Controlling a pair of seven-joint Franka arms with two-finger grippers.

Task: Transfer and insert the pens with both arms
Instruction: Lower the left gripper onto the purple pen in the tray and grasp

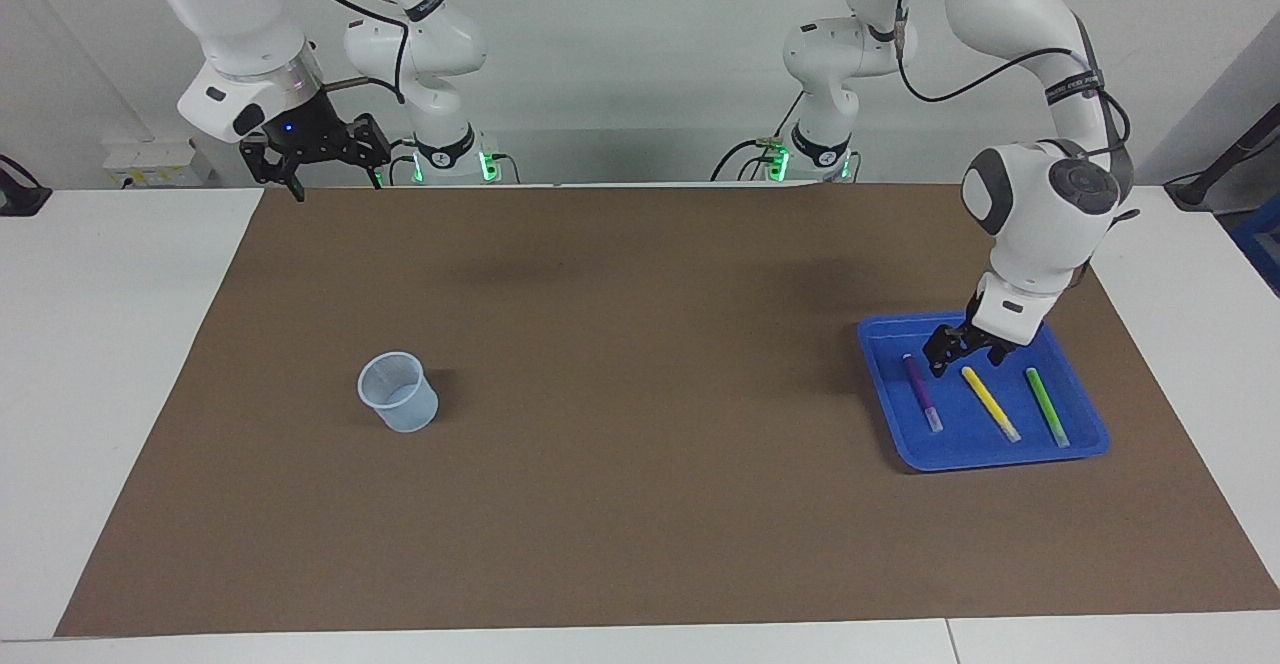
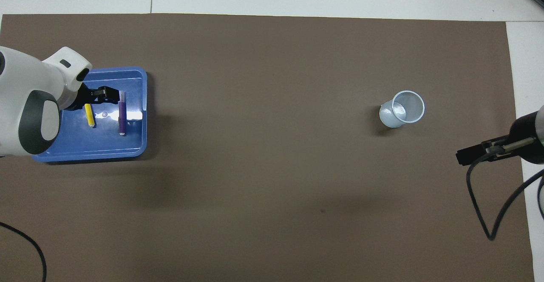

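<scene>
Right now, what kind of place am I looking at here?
Probably a robotics lab bench: two white robot arms bolted at a white table under a brown mat, with only a blue tray of pens and a plastic cup set out.

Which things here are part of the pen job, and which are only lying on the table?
Job:
purple marker pen
yellow marker pen
green marker pen
blue plastic tray
pale translucent cup
left gripper
right gripper

Lying about:
brown paper mat
</scene>
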